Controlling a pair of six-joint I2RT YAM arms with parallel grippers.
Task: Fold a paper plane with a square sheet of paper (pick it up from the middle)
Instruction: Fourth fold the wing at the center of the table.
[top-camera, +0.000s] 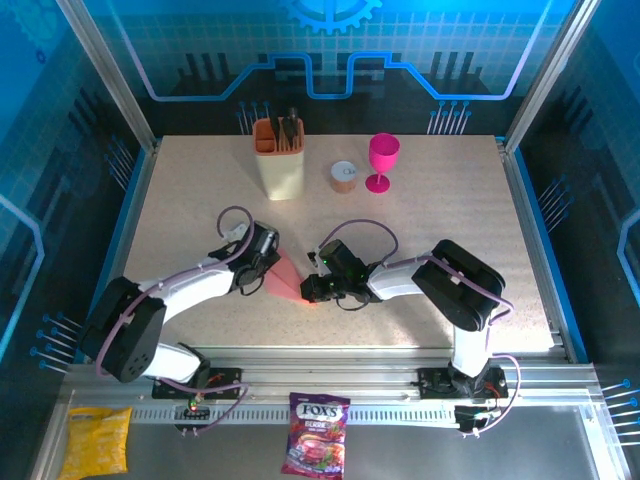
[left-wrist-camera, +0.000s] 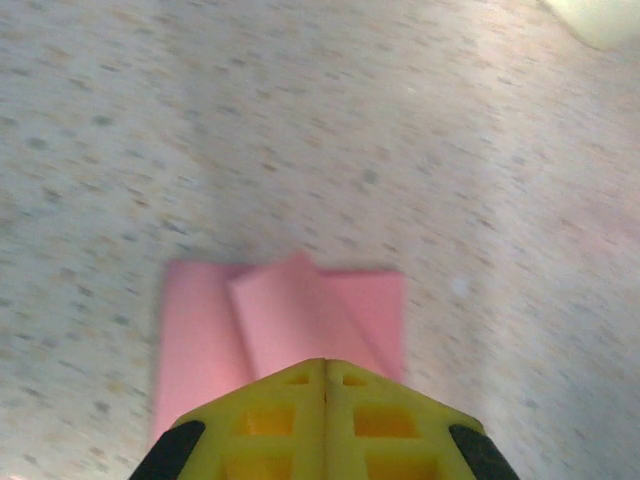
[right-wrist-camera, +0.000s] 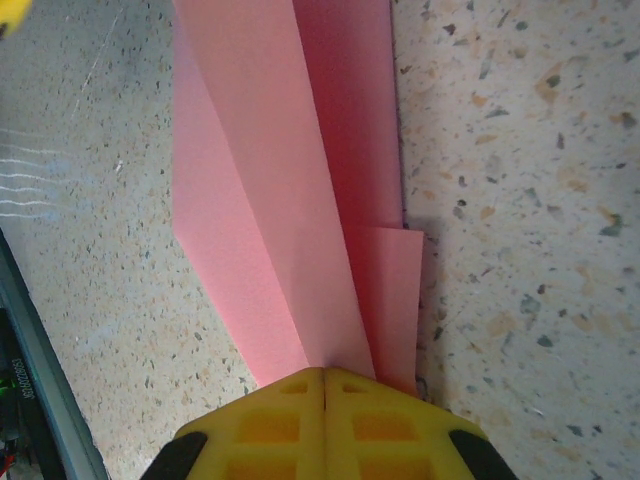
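**Top external view.** The bench (top-camera: 420, 230) has a speckled beige, stone-pattern surface. The sheet of paper (top-camera: 288, 276) is thin, matte and salmon-pink. It lies partly folded into a narrow tapered shape in the near middle of the bench, between the two arms. The left end effector (top-camera: 270, 270) meets its left edge and the right end effector (top-camera: 309, 289) meets its near right corner. At the far edge stand a cream holder (top-camera: 281, 172) with an orange insert, a small round container (top-camera: 343, 177) and a magenta goblet (top-camera: 382, 160), all well apart from the paper.

**Left wrist view.** The yellow, ribbed fingers (left-wrist-camera: 290, 415) are clenched, pads meeting along a centre seam. The left end effector (left-wrist-camera: 325, 365) sits at the near edge of the sheet of paper (left-wrist-camera: 200, 320). A raised flap runs down to the tips. Whether a layer is pinched cannot be determined. The picture is motion-blurred.

**Right wrist view.** The right end effector (right-wrist-camera: 325, 372) is clenched on the sheet of paper (right-wrist-camera: 270, 180). Long creased layers converge into the closed fingertips, and one sharp ridge stands above the bench (right-wrist-camera: 520, 200).
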